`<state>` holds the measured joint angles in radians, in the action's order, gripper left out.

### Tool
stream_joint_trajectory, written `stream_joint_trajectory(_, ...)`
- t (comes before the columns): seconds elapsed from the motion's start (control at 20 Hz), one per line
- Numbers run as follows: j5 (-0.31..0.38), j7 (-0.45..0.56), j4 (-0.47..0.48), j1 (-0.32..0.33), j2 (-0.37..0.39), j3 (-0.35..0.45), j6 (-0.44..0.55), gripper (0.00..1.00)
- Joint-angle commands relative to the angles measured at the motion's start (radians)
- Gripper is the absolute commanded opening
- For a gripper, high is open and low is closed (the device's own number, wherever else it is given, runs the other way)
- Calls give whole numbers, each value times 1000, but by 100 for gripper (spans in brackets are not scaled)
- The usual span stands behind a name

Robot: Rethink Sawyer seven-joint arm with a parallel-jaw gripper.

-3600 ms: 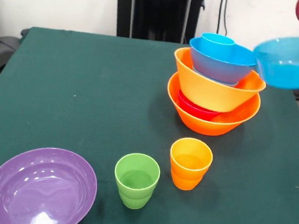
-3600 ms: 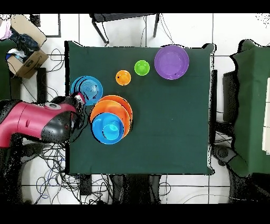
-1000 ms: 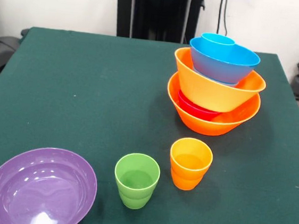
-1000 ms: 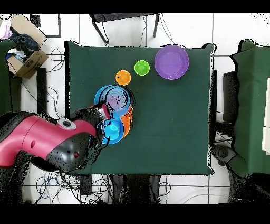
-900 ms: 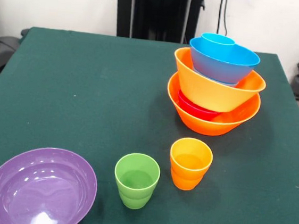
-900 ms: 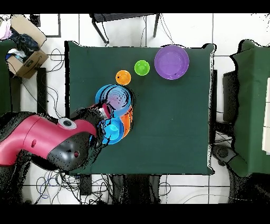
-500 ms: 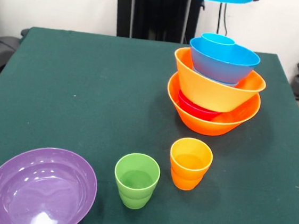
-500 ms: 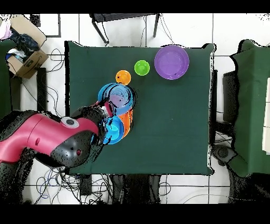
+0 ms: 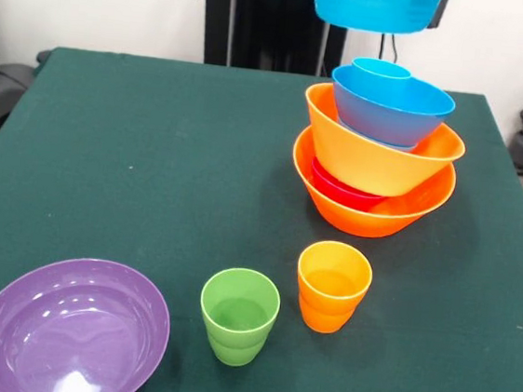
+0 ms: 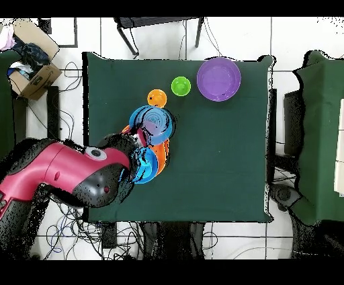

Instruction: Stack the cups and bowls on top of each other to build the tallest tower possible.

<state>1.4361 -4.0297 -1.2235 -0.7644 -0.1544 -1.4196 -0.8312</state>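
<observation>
Nearest the front camera sits the purple bowl (image 9: 70, 328), then the green cup (image 9: 239, 315) and the orange cup (image 9: 332, 285), apart on the table (image 9: 135, 155). Behind them the tower (image 9: 378, 152) leans. Above it hangs a large blue bowl (image 9: 378, 4) beside the gripper (image 10: 138, 136), whose jaws cannot be made out.

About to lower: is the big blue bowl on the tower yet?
No. The large blue bowl hangs above the tower, with wall showing between them.
</observation>
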Motion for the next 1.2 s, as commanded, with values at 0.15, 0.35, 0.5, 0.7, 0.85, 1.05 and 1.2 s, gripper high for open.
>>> stream_joint_trajectory(0.15,-52,5,82,24,-79,187,86,0)
stream_joint_trajectory(0.35,-52,4,94,26,-85,190,85,0)
stream_joint_trajectory(0.5,-49,14,98,24,-87,191,80,0)
stream_joint_trajectory(0.7,-41,17,103,20,-97,188,70,0)
stream_joint_trajectory(0.85,-42,13,105,18,-97,191,57,0)
stream_joint_trajectory(1.05,-41,0,110,15,-87,215,14,0)
stream_joint_trajectory(1.2,-29,-20,104,9,-85,225,-19,0)
